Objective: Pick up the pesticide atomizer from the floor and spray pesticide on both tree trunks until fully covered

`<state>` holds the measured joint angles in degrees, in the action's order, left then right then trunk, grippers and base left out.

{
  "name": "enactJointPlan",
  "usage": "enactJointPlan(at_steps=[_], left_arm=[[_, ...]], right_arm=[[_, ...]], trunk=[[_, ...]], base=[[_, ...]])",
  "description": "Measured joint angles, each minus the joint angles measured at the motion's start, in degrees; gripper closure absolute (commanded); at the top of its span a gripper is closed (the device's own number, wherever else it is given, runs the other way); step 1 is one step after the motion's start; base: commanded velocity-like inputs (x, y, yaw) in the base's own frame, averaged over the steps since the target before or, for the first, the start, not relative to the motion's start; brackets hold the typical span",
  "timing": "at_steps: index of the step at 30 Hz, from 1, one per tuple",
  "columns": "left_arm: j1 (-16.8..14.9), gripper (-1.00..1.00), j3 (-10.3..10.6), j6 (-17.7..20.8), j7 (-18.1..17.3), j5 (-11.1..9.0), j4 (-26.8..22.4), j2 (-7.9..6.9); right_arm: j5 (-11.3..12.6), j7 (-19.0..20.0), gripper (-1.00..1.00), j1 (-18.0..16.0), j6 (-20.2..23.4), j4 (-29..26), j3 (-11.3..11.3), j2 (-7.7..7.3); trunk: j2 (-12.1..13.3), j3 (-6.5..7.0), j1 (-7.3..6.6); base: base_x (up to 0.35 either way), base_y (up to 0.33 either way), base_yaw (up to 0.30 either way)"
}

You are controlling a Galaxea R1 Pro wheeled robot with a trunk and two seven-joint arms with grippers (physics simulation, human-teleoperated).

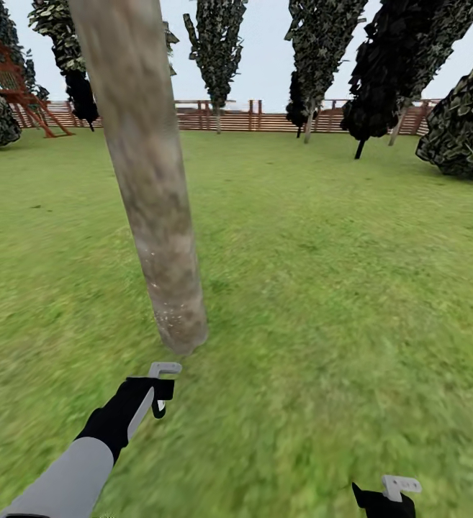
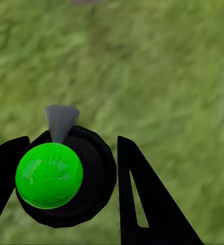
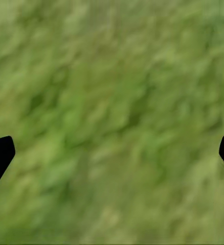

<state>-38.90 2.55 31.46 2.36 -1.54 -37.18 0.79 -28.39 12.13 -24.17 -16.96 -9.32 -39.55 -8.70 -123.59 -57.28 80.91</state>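
Left gripper [image 2: 66, 189] clamps the pesticide atomizer [image 2: 66, 176], tree trunk [image 1: 153, 216] just ahead. Right gripper [image 3: 112, 153] spread wide, empty. Aim nozzle [image 2: 61, 121] at bark, sweep upward.

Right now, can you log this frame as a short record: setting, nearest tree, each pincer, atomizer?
setting: grass lawn, wooden fence at the far edge
nearest tree: bare mottled trunk just ahead of the left arm
left pincer: shut on the atomizer, near the trunk base
right pincer: open, empty, over grass
atomizer: black body, green round part, grey nozzle
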Motion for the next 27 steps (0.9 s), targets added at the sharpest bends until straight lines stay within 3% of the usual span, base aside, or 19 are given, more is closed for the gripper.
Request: enactJointPlan(at_steps=[17,27], left_arm=[[0.0,1.00,0.0,0.0,0.0,-0.1,0.0,0.02],[0.0,1.00,0.0,0.0,0.0,-0.2,0.0,0.00]], right_arm=[[0.0,0.0,-1.00,0.0,0.0,0.0,0.0,-0.02],[0.0,0.0,-1.00,0.0,0.0,0.0,0.0,0.00]], trunk=[[0.0,0.00,0.00],[0.0,0.00,0.00]], base=[[0.131,-0.273,0.272],[0.131,-0.273,0.015]])
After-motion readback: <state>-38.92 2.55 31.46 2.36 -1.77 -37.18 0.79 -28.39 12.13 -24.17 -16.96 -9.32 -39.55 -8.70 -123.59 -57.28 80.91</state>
